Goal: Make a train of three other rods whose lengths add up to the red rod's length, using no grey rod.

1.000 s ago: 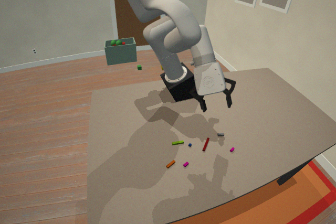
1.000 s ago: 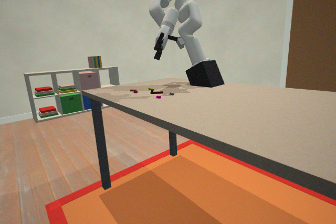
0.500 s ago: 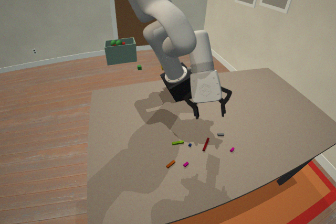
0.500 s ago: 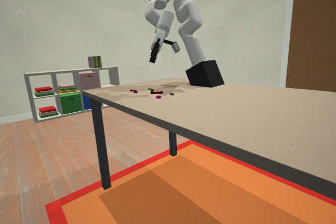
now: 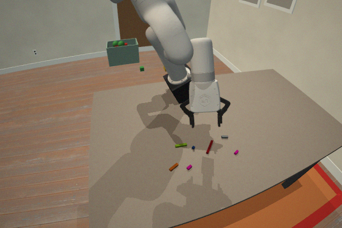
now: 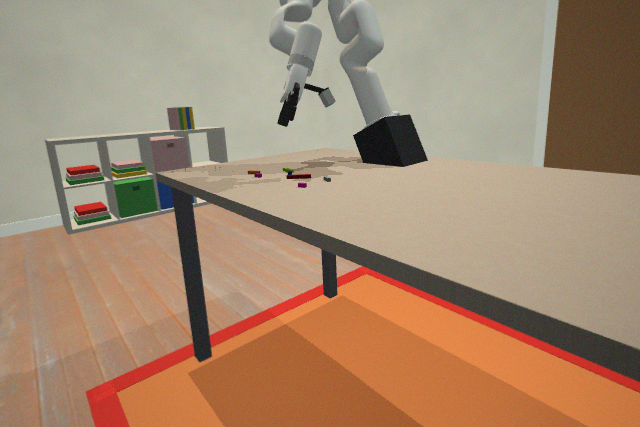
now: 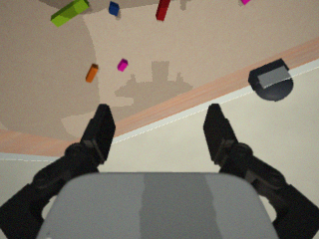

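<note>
My gripper (image 5: 206, 124) hangs open and empty well above the table, behind the rods; it also shows in the exterior view (image 6: 286, 113) and the wrist view (image 7: 160, 130). On the table lie a red rod (image 5: 209, 147), a lime rod (image 5: 180, 144), a small blue rod (image 5: 193, 147), an orange rod (image 5: 173, 166), a magenta rod (image 5: 189, 167), a second magenta rod (image 5: 236, 152) and a grey rod (image 5: 224, 136). All lie apart from each other. The wrist view shows the lime rod (image 7: 70, 12), blue rod (image 7: 114, 8), red rod (image 7: 162, 9), orange rod (image 7: 92, 73) and both magenta rods (image 7: 123, 65).
The arm's black base (image 5: 178, 88) stands at the table's back edge. A green bin (image 5: 122, 51) and a small green cube (image 5: 141, 68) are on the floor behind. A shelf with boxes (image 6: 134, 176) stands past the table's far side.
</note>
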